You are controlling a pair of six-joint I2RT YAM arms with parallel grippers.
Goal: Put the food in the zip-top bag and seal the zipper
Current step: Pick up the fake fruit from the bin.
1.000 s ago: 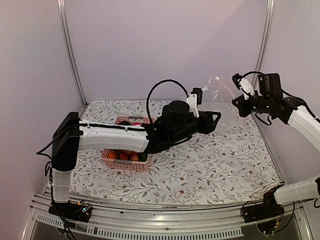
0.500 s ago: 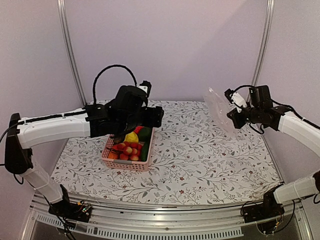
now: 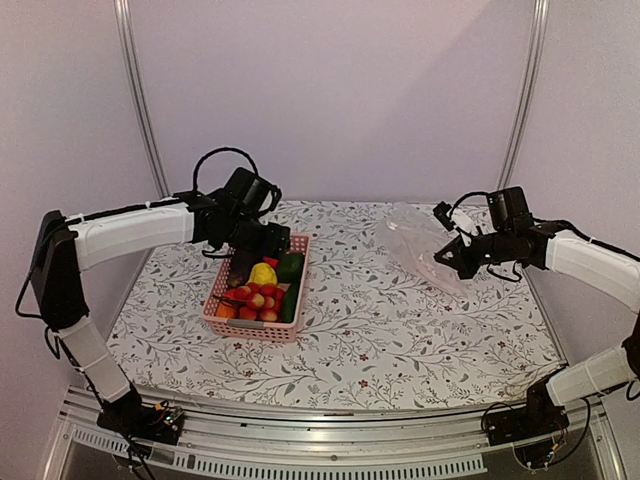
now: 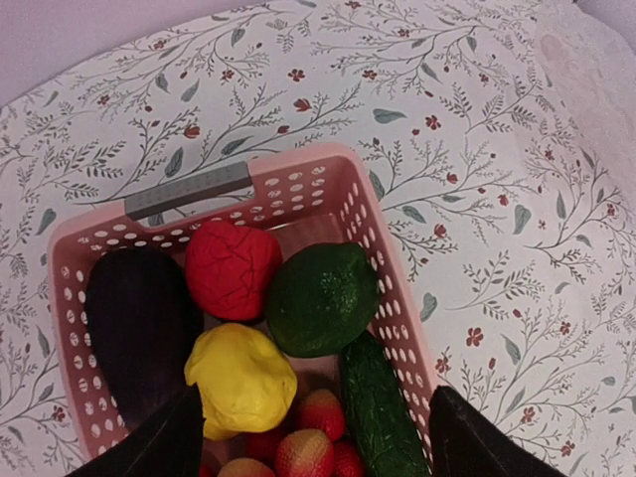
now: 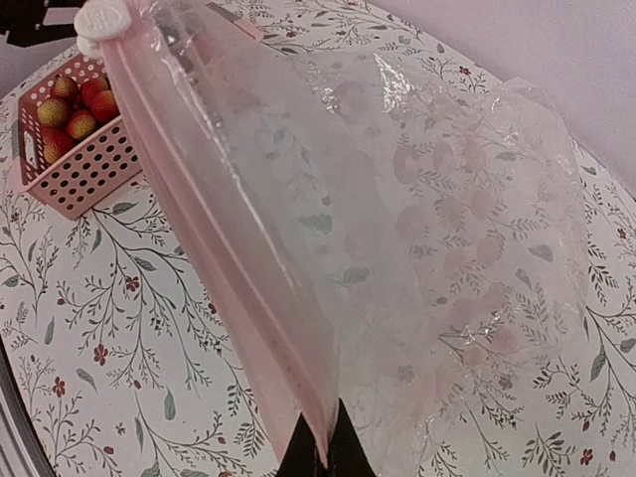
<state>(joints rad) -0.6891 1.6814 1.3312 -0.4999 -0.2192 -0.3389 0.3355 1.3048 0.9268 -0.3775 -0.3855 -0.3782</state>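
Two states: left end effector spread wide above food, right end effector clamps zip-top bag.

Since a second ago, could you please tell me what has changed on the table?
The left gripper swung from mid-table back to the left and now hovers open over the food in the pink basket. The right gripper, shut on the zip-top bag, lowered it toward the table. The basket stayed put.

Left tool spread wide, arm outstretched; right tool pinched shut.
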